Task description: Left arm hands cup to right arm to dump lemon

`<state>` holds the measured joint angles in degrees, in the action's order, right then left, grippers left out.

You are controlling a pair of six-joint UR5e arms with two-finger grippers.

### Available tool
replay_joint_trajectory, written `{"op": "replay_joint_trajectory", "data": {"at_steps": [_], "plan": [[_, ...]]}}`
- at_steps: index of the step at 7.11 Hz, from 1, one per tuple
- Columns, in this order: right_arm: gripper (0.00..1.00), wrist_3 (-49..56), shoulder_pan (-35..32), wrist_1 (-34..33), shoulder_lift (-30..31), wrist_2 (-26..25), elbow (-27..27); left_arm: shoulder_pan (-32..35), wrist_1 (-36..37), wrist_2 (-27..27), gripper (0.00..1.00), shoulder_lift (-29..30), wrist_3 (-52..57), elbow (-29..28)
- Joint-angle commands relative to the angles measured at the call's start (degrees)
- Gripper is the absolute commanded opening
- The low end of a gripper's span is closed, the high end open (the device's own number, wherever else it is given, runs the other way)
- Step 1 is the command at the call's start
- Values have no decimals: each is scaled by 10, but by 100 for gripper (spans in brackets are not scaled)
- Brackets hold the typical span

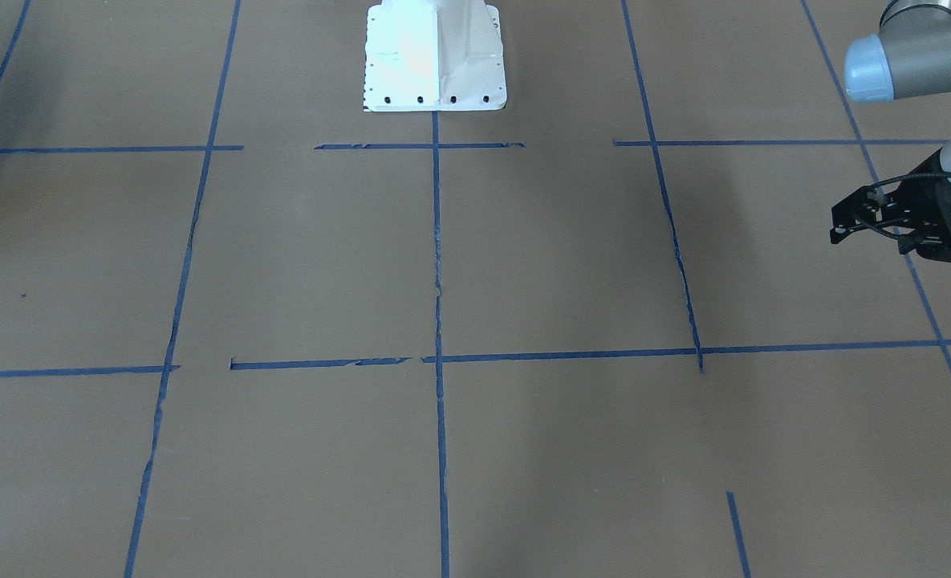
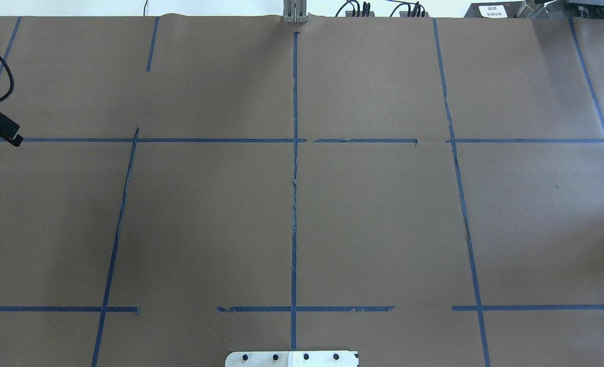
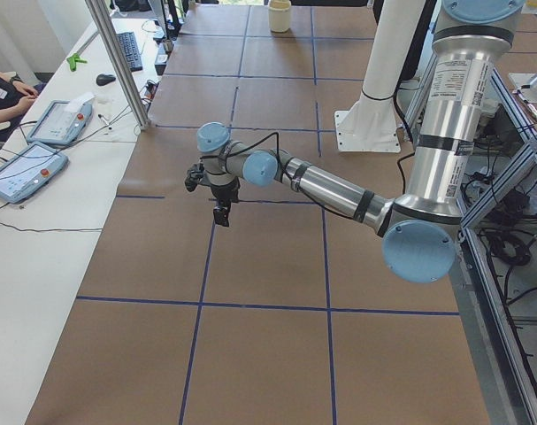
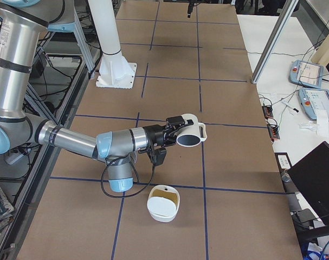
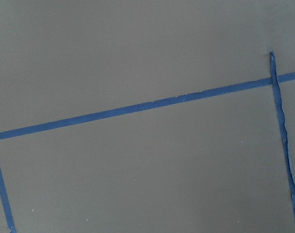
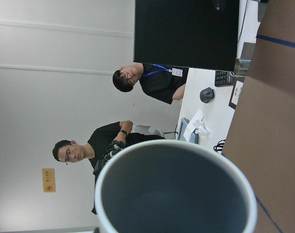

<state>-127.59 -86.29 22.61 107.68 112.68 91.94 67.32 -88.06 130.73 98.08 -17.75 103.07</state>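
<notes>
cup [image 4: 192, 132] tipped sideways at the right gripper [image 4: 174, 129]
its grip can't be judged; left gripper [image 1: 838, 223] hangs empty, jaws apart.

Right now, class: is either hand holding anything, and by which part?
The right hand holds the cup, tipped sideways, by the wall opposite its handle; exact contact cannot be told. The left hand holds nothing.

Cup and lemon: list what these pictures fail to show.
Lemon: outside overhead and front-facing views; exterior right shows something yellowish in the bowl, too small to identify.
Cup lettering: turned away in exterior right; right wrist view shows only its inside.
Right fingers: grip too small to judge, exterior right.
Left fingers: at front-facing view's edge; open or shut unclear.
</notes>
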Motion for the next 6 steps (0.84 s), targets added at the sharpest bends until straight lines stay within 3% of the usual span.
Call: {"op": "replay_joint_trajectory", "data": {"at_steps": [1, 4, 6], "plan": [[7, 159, 18, -54, -14, 46, 28, 0, 0, 0, 100, -1, -1, 6], [22, 549, 71, -140, -21, 64, 27, -1, -8, 0, 100, -3, 0, 10], [17, 704, 125, -196, -60, 62, 25, -15, -9, -1, 100, 0, 3, 13]]}}
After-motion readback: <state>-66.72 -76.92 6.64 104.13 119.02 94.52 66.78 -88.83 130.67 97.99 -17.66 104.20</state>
